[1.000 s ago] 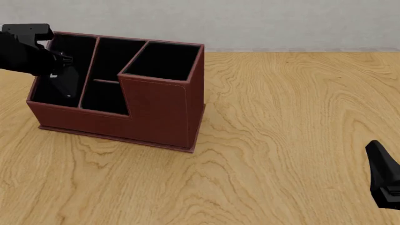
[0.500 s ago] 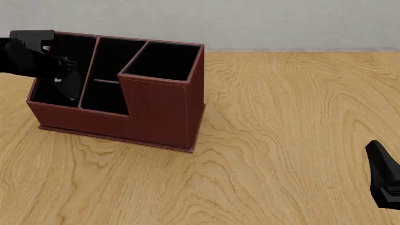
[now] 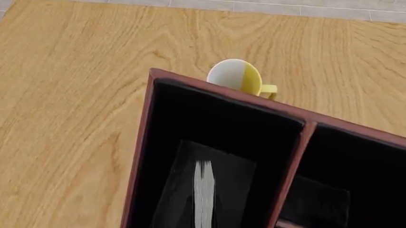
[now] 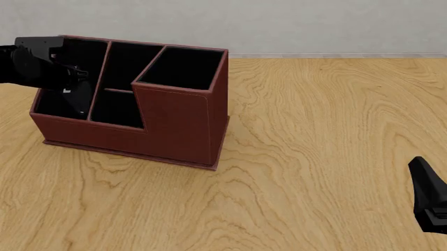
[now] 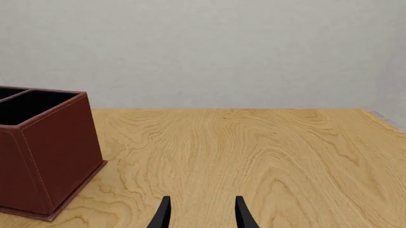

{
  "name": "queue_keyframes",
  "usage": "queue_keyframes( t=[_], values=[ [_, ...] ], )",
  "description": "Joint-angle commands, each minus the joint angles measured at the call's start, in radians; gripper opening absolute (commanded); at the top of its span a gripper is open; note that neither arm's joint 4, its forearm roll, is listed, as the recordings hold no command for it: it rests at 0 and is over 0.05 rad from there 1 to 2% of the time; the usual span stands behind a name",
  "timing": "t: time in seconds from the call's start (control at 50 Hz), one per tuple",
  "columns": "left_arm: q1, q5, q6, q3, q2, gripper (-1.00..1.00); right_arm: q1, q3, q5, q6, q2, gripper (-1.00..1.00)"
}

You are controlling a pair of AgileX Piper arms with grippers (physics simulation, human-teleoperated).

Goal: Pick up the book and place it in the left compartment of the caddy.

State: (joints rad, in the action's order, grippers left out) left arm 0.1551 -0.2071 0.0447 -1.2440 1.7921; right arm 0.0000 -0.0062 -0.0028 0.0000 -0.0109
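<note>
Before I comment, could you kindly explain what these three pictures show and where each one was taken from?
They are simulator renders of two robot arms at a wooden table. The front view looks from the arms' side: the left gripper hangs over a brown caddy, the right gripper rests aside, open and empty. Each wrist view looks along one arm's fingers. The left one looks down into the caddy's long left compartment, where a thin black book sits; a yellow mug stands behind the caddy. Whether the left gripper holds the book is unclear.
</note>
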Motion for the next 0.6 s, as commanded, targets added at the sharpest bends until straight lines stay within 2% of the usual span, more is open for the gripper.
queue_keyframes(
  t=[0.02,0.16,0.18,0.6],
  values=[
    [0.01,-0.001,0.018,-0.017,-0.005,-1.0,0.0,0.002,0.0,0.0,0.002,1.0],
    [0.016,-0.001,0.02,-0.022,-0.006,-1.0,0.0,0.002,0.0,0.0,0.002,1.0],
    [0.019,0.001,0.024,-0.021,-0.008,1.0,0.0,0.002,0.0,0.0,0.002,1.0],
    [0.019,0.003,0.017,-0.025,-0.015,1.0,0.0,0.002,0.0,0.0,0.002,1.0]
  ],
)
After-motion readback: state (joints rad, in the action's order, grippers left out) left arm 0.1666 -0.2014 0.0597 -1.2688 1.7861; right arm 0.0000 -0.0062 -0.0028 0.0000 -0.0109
